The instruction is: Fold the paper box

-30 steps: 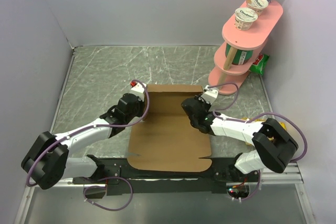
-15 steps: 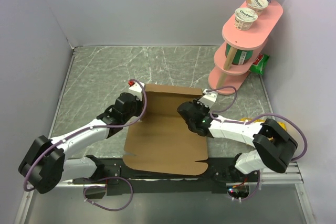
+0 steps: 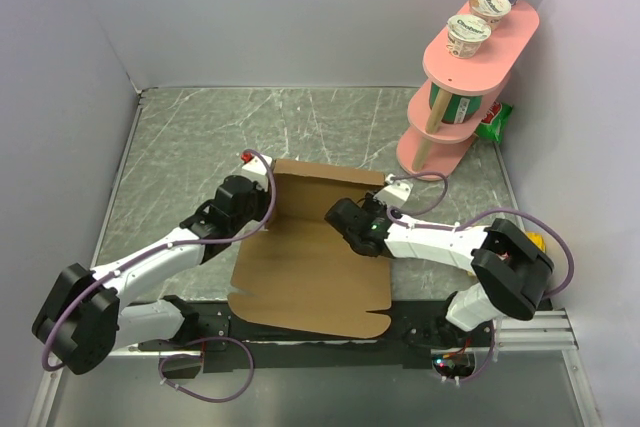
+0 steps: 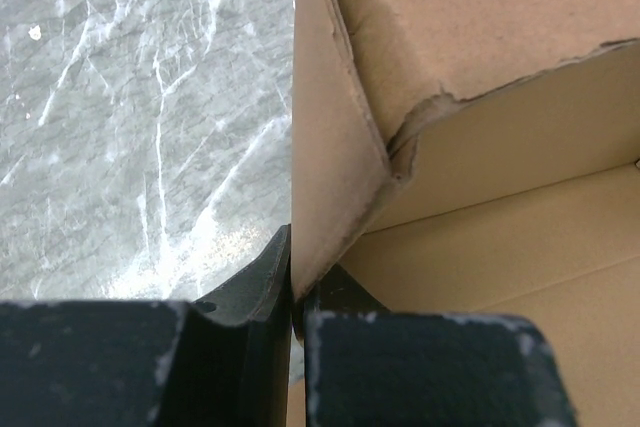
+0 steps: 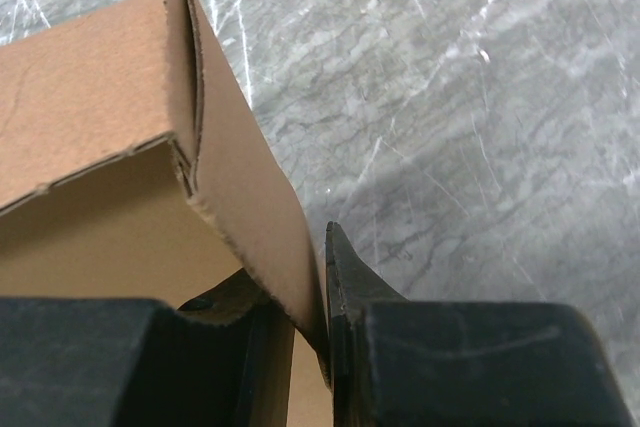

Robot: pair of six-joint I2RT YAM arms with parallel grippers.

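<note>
Both arms are dragging the paper box [image 3: 310, 272] leftward and twisting it slightly, and its side walls are staying upright while it is slipping out of square. The left gripper [image 4: 293, 292] and right gripper [image 5: 322, 297] are each pinching a wall, nearly closed. The box is lying between them, long axis running away from the bases, flat flap pointing nearward.

Matt brown cardboard paper box [image 3: 310, 267] on a veined, stone-look counter [image 3: 190, 147].
Its cut edges are rough and fibrous (clearest at the corners); the left hand [image 4: 297, 287] and right hand [image 5: 305, 297] show matt black plastic, lightly scuffed.
</note>
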